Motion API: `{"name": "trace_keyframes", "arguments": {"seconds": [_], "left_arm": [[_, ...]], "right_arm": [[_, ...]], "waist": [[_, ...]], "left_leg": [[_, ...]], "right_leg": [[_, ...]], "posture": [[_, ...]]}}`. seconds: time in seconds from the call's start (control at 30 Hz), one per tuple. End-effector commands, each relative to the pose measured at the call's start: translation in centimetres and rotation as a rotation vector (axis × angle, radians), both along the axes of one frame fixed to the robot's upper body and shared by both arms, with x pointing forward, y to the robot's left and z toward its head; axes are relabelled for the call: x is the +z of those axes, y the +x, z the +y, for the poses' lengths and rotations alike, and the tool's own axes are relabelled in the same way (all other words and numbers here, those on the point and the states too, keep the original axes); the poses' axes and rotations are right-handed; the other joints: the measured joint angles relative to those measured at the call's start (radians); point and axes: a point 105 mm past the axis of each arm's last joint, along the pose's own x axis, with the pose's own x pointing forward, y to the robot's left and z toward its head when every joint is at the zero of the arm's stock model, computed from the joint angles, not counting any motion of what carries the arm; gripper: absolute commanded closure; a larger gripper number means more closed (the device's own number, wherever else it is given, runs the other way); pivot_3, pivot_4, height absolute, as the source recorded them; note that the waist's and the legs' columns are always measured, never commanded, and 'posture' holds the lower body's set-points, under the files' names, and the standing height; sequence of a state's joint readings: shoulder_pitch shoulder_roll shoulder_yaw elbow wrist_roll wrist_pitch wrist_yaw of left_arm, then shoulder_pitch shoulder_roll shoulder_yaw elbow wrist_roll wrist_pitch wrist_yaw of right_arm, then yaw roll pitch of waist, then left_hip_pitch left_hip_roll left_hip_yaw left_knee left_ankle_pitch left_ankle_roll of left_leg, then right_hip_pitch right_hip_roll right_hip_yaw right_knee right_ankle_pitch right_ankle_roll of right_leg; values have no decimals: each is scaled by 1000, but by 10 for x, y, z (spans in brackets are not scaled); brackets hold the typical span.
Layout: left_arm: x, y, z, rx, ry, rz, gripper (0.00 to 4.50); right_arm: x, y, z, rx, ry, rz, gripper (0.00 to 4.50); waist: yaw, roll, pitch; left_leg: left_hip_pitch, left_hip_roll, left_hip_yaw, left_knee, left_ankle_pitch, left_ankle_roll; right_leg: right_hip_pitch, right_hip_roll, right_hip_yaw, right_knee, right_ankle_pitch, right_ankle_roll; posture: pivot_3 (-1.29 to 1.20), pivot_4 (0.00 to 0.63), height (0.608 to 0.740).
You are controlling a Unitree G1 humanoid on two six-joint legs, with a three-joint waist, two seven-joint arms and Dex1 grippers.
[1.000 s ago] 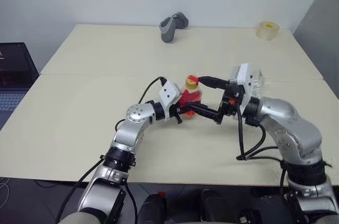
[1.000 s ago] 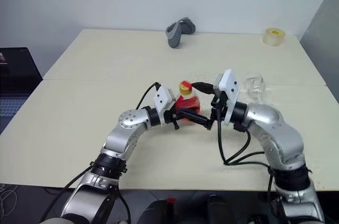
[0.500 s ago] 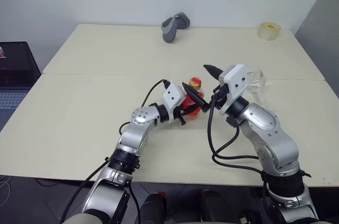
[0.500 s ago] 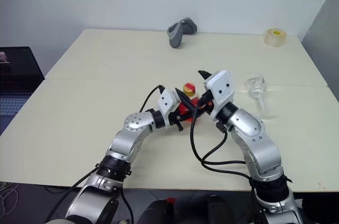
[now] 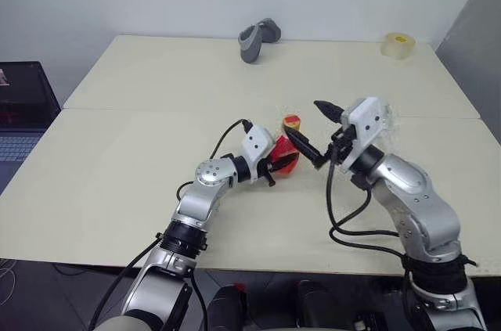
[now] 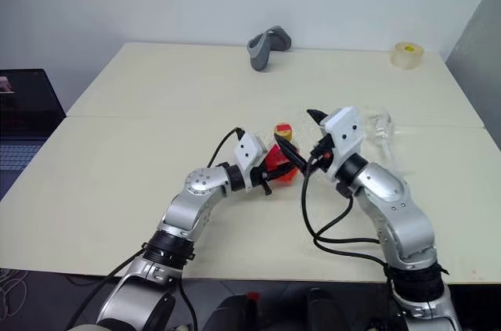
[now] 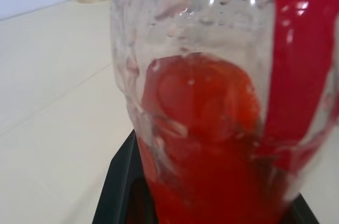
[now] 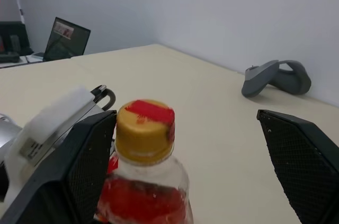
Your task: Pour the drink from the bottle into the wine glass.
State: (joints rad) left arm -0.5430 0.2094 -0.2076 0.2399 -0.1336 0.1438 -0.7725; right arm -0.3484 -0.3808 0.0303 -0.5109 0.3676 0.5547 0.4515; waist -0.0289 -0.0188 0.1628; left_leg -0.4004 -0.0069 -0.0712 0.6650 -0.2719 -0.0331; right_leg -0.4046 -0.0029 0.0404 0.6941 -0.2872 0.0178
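My left gripper is shut on the lower body of the bottle, which it holds upright over the middle of the table. The red-orange drink fills the bottle's lower part. Its yellow-orange cap is on. My right gripper is open just right of the bottle's top. In the right wrist view the cap stands between the fingers, close to one of them. The wine glass stands behind my right hand and is partly hidden by it.
A grey curved gadget lies at the table's far edge. A tape roll sits at the far right corner. An open laptop stands off the table's left side. A seam crosses the tabletop.
My right gripper has swung to the right, still open, and now covers part of the wine glass. The left gripper and the bottle have stayed put.
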Motion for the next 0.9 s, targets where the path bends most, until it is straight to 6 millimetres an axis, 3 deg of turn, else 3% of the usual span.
{"name": "trace_keyframes", "arguments": {"seconds": [0.03,0.13,0.33,0.67,0.9], "left_arm": [[18,2,4,8,-40,-57,3361],[19,3,5,10,-40,-58,3362],[19,3,5,7,-34,-62,3362],[19,1,1,-8,-31,-63,3363],[18,0,1,-8,-33,-63,3363]], "right_arm": [[11,-10,-17,11,-8,-6,0],[6,-20,-13,84,-67,27,0],[9,-35,20,207,-95,22,0],[26,-3,39,75,-68,-78,0],[27,15,31,-22,-70,-88,0]], "waist": [[0,0,0],[-1,0,0],[-3,0,0],[2,0,0],[0,0,0]], "left_leg": [[0,0,0,0,0,0],[0,0,0,0,0,0],[1,1,0,-1,0,0],[0,0,0,0,0,0],[0,0,0,0,0,0]], "right_leg": [[0,0,0,0,0,0],[0,0,0,0,0,0],[0,1,0,0,0,0],[0,0,0,-1,0,0],[0,0,0,0,0,0]], "posture": [[0,150,740],[0,150,740],[0,150,740],[0,150,740],[0,150,740]]}}
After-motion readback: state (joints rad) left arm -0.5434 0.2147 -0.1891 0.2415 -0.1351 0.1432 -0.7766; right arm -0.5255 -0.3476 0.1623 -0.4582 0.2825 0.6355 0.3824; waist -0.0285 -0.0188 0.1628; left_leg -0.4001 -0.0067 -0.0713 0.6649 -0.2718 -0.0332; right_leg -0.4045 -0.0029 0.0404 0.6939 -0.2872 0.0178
